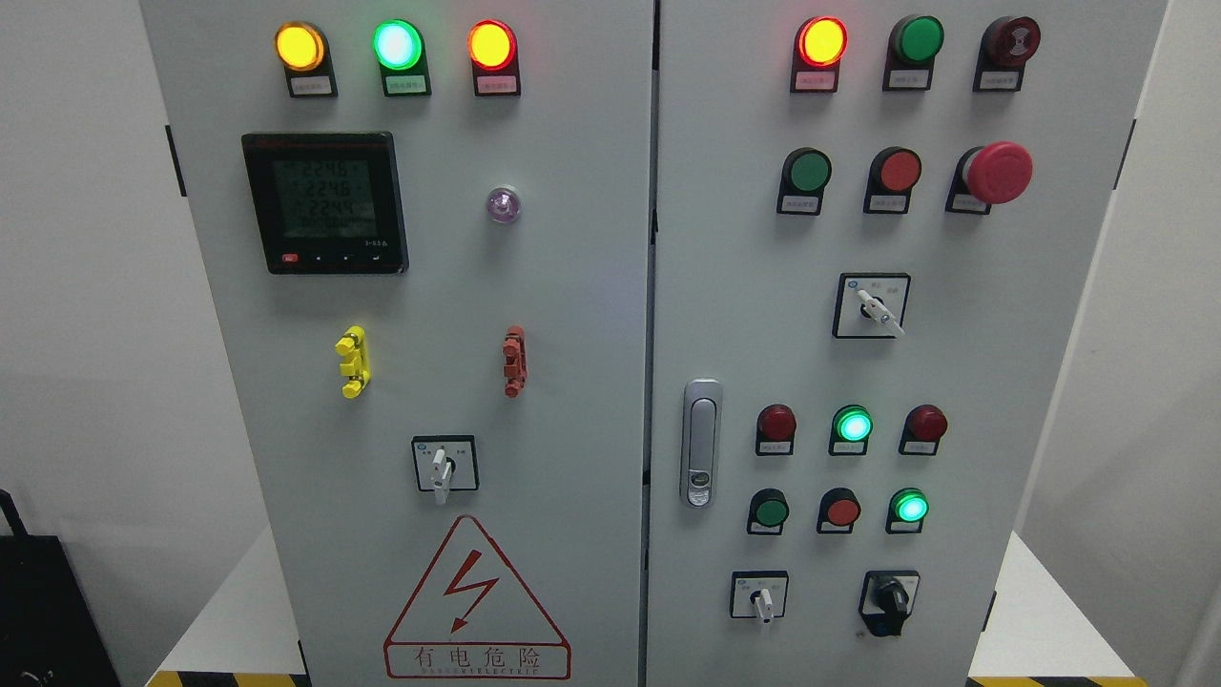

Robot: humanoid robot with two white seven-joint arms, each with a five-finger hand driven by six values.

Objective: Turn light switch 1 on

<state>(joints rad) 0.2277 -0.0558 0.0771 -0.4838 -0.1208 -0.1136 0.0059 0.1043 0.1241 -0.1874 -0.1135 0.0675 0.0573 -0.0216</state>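
Warning triangle (476, 599) lying nearest | cabinet (572, 315) switches facing outward for reach | neither hand showing; state untellable.

Neither arm in frame, neither robot hand in frame, body entirely out of view

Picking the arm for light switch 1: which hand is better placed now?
Cannot tell: neither hand shows in the head view. No visible label marks switch 1; rotary switches sit on the left door and right door.
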